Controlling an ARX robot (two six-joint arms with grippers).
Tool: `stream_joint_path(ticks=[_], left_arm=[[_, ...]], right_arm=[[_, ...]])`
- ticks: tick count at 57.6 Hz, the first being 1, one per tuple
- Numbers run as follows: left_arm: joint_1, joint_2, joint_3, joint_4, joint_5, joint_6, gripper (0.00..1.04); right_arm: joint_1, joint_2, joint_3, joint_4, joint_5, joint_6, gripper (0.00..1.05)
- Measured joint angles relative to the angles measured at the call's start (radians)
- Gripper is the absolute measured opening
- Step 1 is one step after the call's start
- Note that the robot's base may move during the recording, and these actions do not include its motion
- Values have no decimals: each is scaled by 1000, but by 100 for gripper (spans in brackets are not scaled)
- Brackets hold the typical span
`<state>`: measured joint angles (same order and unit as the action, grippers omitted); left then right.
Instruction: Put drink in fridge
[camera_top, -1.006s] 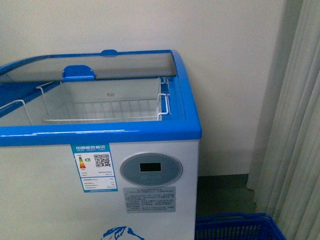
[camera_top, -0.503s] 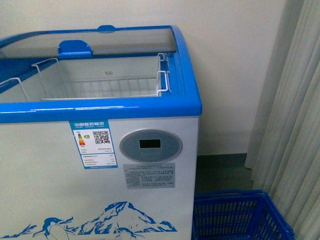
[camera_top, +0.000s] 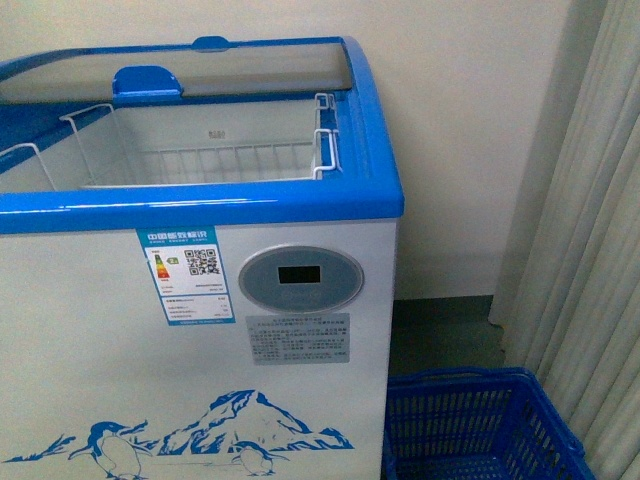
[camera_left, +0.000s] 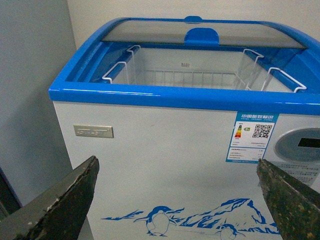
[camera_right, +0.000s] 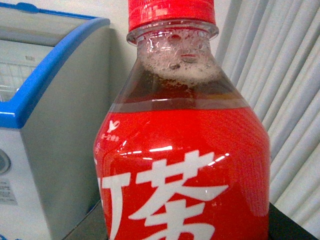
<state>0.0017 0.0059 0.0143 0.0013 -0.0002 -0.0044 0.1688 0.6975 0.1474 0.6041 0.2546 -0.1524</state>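
We hold the drink (camera_right: 180, 150) upright in our right end effector (camera_right: 186, 227). Its fingers (camera_right: 82, 231) show only as dark edges on either side of the bottle, so we judge it clamped on the drink. The bottle is outside the fridge (camera_top: 200, 340), off its right-hand wall. Our left end effector (camera_left: 176, 170) is empty, its tips wide apart, facing the fridge front. The glass lid (camera_top: 260, 65) is slid back, exposing the bare wire basket (camera_top: 220, 165) inside. Grasping and opening look done. Lifting the drink over the blue rim and setting it inside remain.
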Motion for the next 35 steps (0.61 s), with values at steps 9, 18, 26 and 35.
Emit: stream_joint_path(ticks=[9,18,26,35], left_arm=[[0,0,0,0,0,0,97],[0,0,0,0,0,0,97],[0,0,0,0,0,0,97],[0,0,0,0,0,0,97]], right_arm=[[-27,198,113,59,-27,-8,41],[-21,400,267,69,-32,-39,41],[-8,556,430,63,-35,-69,41],[18,697,609,30,-31,-111,41]])
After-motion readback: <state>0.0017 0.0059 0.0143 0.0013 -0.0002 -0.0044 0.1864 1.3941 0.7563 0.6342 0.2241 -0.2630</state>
